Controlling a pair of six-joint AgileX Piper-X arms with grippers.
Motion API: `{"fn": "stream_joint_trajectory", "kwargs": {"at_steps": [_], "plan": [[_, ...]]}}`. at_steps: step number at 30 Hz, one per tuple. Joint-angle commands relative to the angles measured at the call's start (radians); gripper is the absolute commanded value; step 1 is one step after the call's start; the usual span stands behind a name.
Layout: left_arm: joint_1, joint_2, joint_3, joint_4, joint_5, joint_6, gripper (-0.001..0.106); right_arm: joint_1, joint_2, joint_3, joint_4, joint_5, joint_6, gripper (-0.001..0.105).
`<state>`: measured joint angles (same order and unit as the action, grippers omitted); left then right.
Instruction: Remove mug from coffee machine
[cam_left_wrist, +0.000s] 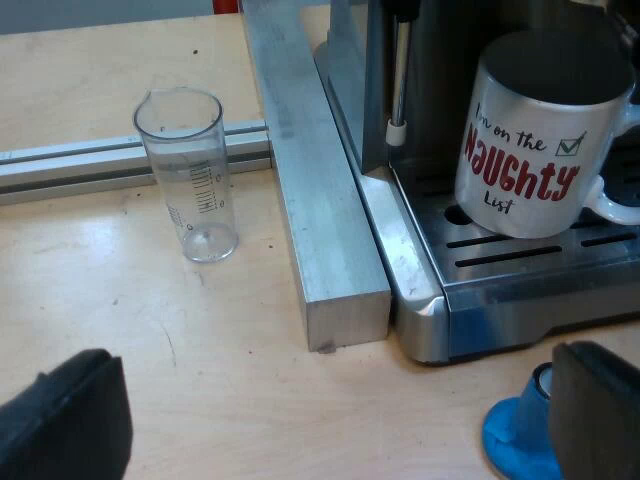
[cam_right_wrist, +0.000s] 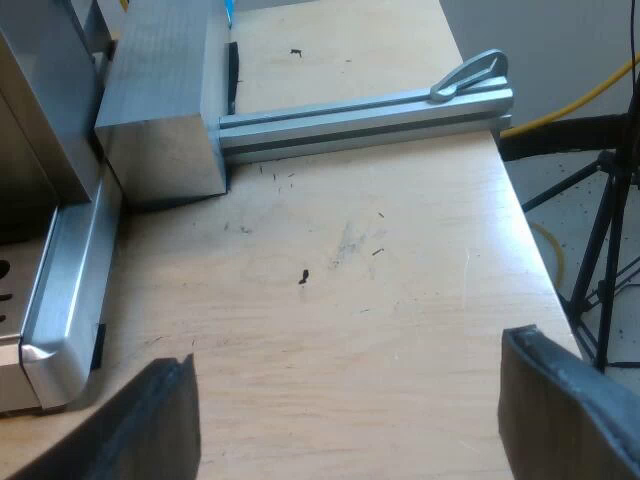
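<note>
- Facing the mug (cam_left_wrist: 530, 140) on the drip tray (cam_left_wrist: 500, 262), your left hand (cam_left_wrist: 330, 425) is hovering spread; your right hand (cam_right_wrist: 350, 420) likewise.
- Reach pending; next, straddling the mug.

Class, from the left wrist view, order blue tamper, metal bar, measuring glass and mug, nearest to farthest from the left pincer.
1. Blue tamper, beside a finger of the left pincer.
2. Metal bar, its end by the machine's corner.
3. Measuring glass on the table and mug on the drip tray: too close to call.
</note>
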<state>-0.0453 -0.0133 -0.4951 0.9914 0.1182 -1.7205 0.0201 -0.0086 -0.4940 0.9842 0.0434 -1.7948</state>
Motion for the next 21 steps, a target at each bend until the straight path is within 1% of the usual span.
{"fn": "stream_joint_trajectory", "kwargs": {"at_steps": [1, 4, 6, 10, 11, 14, 15, 16, 18, 19, 21], "plan": [[0.002, -0.138, 0.000, -0.010, 0.012, 0.001, 0.086, -0.006, -0.043, -0.004, -0.011, -0.001, -0.005, 0.065], [0.002, -0.134, 0.000, -0.010, 0.043, -0.001, 0.086, -0.006, -0.035, -0.013, -0.011, -0.002, -0.020, 0.065], [0.002, -0.127, -0.005, -0.010, 0.050, -0.002, 0.086, -0.006, -0.024, -0.029, -0.002, -0.002, -0.020, 0.065], [0.002, -0.106, -0.032, -0.010, 0.054, -0.009, 0.086, -0.006, -0.001, -0.057, 0.006, -0.002, -0.020, 0.065], [-0.008, -0.090, -0.048, -0.010, 0.058, -0.009, 0.086, -0.006, 0.001, -0.061, 0.008, -0.002, -0.020, 0.065], [-0.019, -0.082, -0.060, -0.010, 0.058, -0.009, 0.086, -0.006, 0.021, -0.084, 0.008, -0.006, -0.020, 0.065], [-0.039, -0.065, -0.076, -0.010, 0.058, -0.009, 0.086, -0.006, 0.037, -0.101, 0.008, -0.015, -0.020, 0.065], [-0.081, -0.030, -0.096, -0.024, 0.059, -0.009, 0.086, 0.020, 0.134, -0.176, 0.008, -0.126, -0.020, 0.065], [-0.103, -0.014, -0.096, -0.043, 0.059, -0.009, 0.086, 0.035, 0.159, -0.190, 0.008, -0.144, -0.020, 0.065], [-0.122, 0.000, -0.096, -0.059, 0.063, -0.009, 0.086, 0.055, 0.187, -0.205, 0.008, -0.172, -0.020, 0.065], [-0.148, 0.027, -0.096, -0.083, 0.089, -0.009, 0.086, 0.082, 0.225, -0.222, 0.008, -0.207, -0.020, 0.065]]}}
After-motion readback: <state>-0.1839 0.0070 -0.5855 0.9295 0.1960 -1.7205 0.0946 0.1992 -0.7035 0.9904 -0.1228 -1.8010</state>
